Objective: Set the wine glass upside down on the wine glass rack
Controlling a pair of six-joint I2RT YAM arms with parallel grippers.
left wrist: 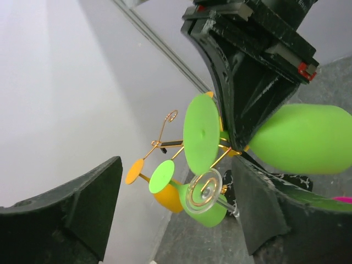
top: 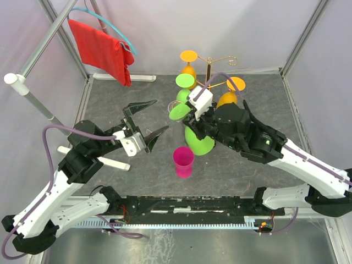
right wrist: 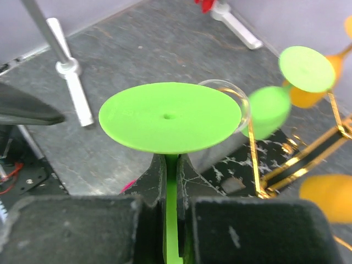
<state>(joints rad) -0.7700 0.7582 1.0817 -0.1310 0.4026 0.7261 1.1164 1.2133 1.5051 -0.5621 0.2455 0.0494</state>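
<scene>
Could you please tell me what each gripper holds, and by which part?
The right gripper holds the green wine glass by its stem; the left gripper is open, holding nothing.

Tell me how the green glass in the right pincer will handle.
Probably light and tough: the green glass looks like opaque plastic. Gripped by its thin stem in the right pincer, its big bowl may pivot.

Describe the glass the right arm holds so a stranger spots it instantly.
Find the gold wine glass rack at the back. In front, the right gripper grips a green wine glass by its stem. The other green glass hangs on the rack.
</scene>
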